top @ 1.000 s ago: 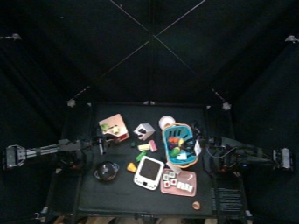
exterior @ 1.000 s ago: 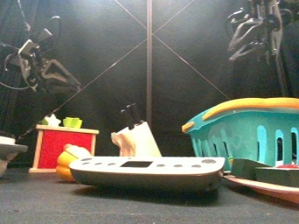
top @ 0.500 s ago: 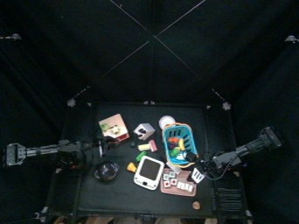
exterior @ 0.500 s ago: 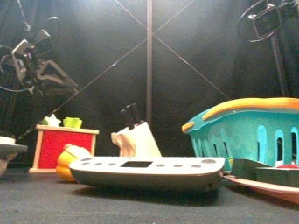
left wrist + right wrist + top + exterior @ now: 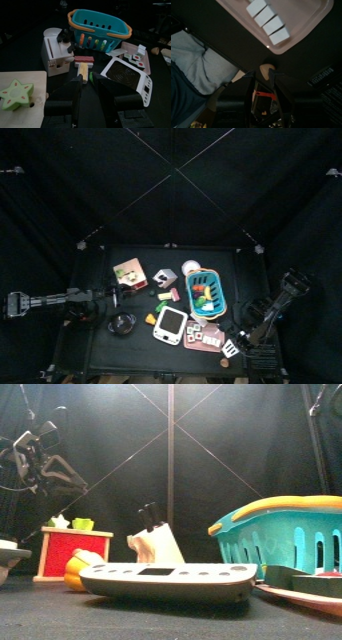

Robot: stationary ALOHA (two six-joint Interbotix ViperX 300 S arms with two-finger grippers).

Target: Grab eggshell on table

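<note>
**Q:** Jaws on the left gripper (image 5: 93, 80)?
**A:** Parted, empty, over the left of the table (image 5: 167, 249).
**Q:** Eggshell (image 5: 267, 66)?
**A:** On the table's front right, just beside the pink tray (image 5: 298, 25). The front view doesn't show it.
**Q:** Right gripper (image 5: 264, 80)?
**A:** Partly open just at the eggshell; contact unclear.

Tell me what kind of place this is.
Likely a robot test pen: black curtains enclose a small rimmed table cluttered with household items like a teal basket, with an arm either side.
</note>
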